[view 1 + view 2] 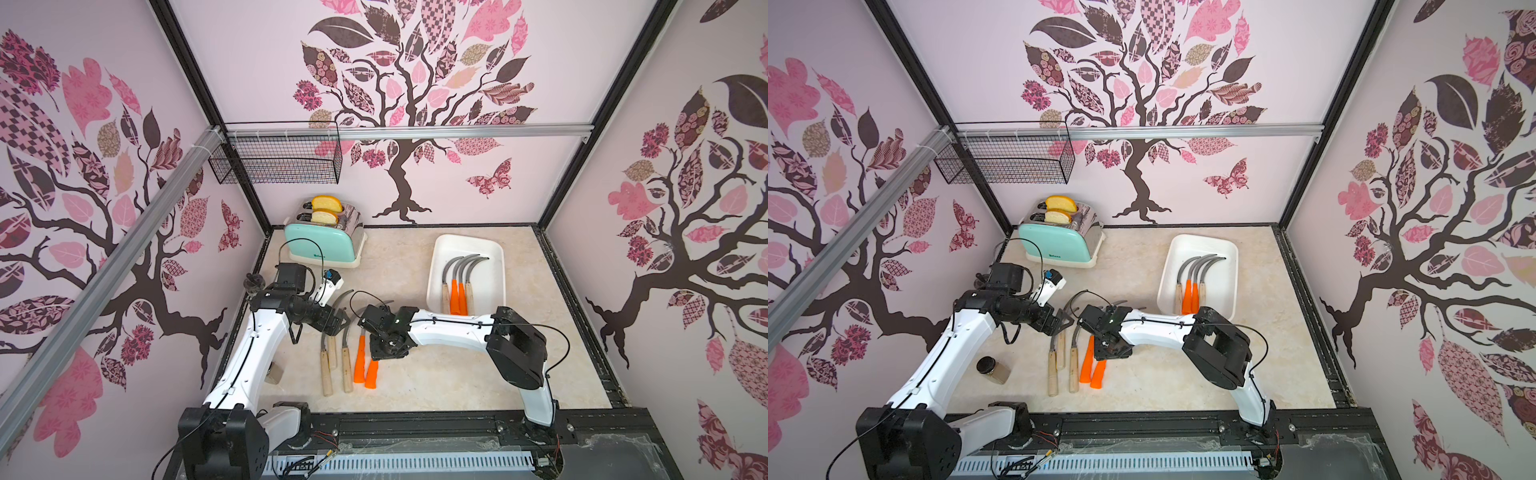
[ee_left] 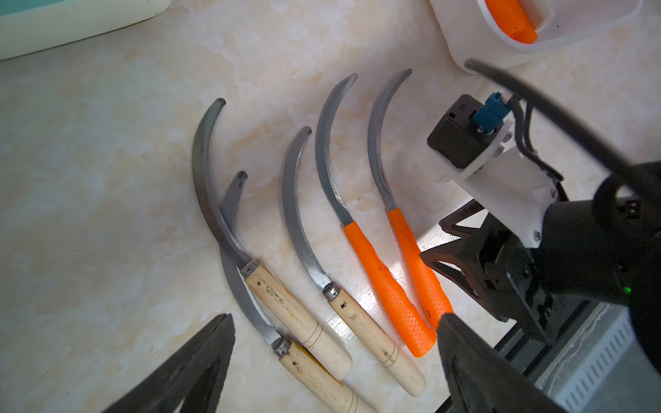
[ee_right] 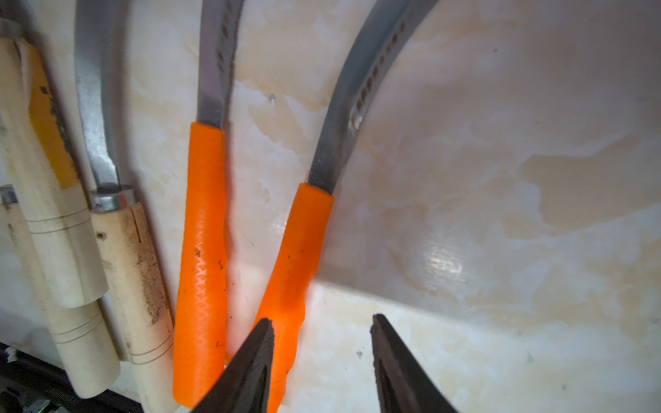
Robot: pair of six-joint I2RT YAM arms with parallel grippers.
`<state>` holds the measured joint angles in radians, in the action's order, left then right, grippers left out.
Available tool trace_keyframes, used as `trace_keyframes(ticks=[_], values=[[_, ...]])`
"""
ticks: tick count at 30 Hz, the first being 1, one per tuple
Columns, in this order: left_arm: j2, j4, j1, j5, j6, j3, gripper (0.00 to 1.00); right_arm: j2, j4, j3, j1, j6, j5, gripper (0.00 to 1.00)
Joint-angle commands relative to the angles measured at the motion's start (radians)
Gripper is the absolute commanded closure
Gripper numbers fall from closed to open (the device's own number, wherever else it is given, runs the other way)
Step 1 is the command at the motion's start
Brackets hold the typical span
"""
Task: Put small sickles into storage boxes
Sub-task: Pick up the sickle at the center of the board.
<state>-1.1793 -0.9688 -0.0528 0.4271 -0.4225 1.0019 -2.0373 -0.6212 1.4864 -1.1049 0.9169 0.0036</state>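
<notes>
Hovering right gripper point(image 3: 322, 318), jaws parted, empty | orange sickle point(image 3: 297, 250) at one fingertip, handle running straight ahead | left gripper point(image 2: 334, 318) farther, spread.

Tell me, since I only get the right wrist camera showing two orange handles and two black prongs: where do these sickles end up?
Observer: In a white tray off to the robot's right. It already holds four sickles.
Operator: Is the other arm doing anything?
Observer: The left gripper hovers open above the five loose sickles, holding nothing.
Operator: Is anything else in there?
Observer: A mint toaster with bread slices in its slots stands at the back.
</notes>
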Motion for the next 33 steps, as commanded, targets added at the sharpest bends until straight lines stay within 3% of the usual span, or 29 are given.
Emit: trace_keyframes(ticks=[1, 33], values=[[0.006, 0.019, 0.005, -0.004, 0.010, -0.009, 0.07, -0.030, -0.038, 0.047, -0.007, -0.002, 0.020, 0.52], [-0.021, 0.018, 0.007, -0.008, -0.007, 0.007, 0.08, -0.139, -0.155, 0.136, -0.012, -0.056, 0.026, 0.56]])
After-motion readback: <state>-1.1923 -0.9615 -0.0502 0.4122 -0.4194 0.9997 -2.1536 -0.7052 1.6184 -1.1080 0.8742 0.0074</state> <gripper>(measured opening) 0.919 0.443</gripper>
